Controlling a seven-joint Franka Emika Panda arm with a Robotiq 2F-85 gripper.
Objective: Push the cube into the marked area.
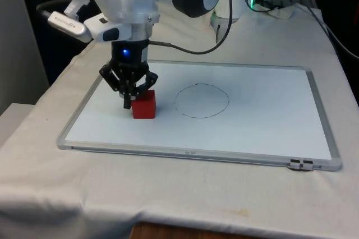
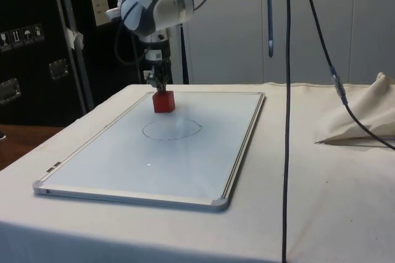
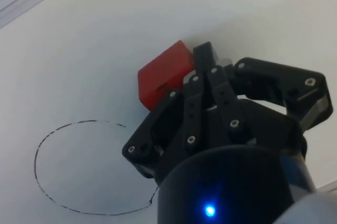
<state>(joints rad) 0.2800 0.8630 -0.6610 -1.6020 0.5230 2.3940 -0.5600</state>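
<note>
End effector (image 1: 129, 103) pinched closed, gripping nothing — its tips sit against the red cube (image 1: 144, 105) on the whiteboard (image 1: 269, 110), just outside the drawn circle (image 1: 201, 100).

Red cube (image 1: 144, 105) — plain, no markings. White board (image 1: 263, 115) with a silver-grey frame and a thin dark drawn circle (image 1: 201, 100). Black gripper (image 1: 130, 102) — white board (image 1: 84, 194) beneath.

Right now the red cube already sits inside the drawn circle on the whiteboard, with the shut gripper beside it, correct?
Not quite. The red cube sits outside the drawn circle, on the front view's left of it. The shut gripper is beside it, on the whiteboard.
</note>
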